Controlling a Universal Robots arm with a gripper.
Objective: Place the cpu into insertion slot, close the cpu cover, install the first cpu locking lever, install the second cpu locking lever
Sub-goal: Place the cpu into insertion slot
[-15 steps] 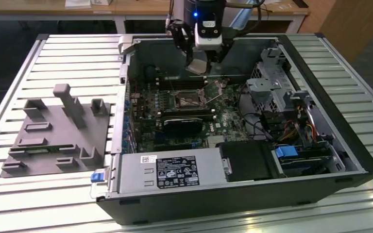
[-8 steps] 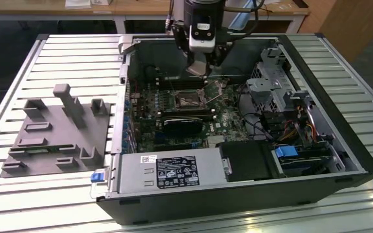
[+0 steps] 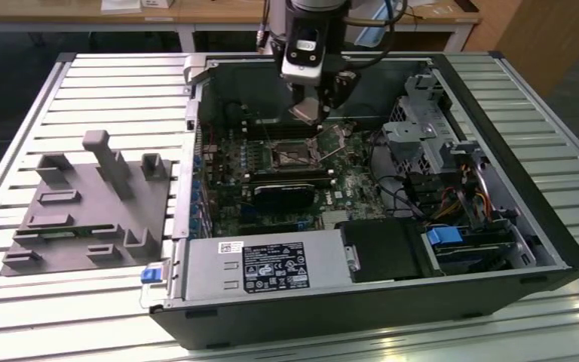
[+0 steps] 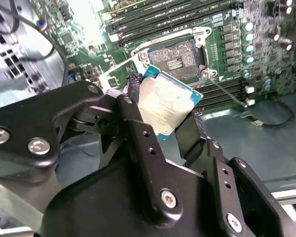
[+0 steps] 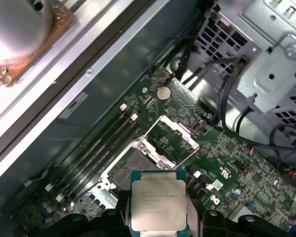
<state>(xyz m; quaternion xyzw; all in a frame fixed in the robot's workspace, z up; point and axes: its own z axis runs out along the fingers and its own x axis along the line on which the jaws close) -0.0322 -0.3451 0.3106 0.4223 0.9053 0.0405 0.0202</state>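
Cpu sat gripped between the fingers of the hand, its silvery face showing in both wrist views. The first wrist view showed the cpu cover swung open off the insertion slot, just beyond the fingertips. The exterior view set the hand over an open computer case on a slatted counter, beside a grey fixture

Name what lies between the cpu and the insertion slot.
Nothing: in the second wrist view the stretch from the cpu to the insertion slot is bare.
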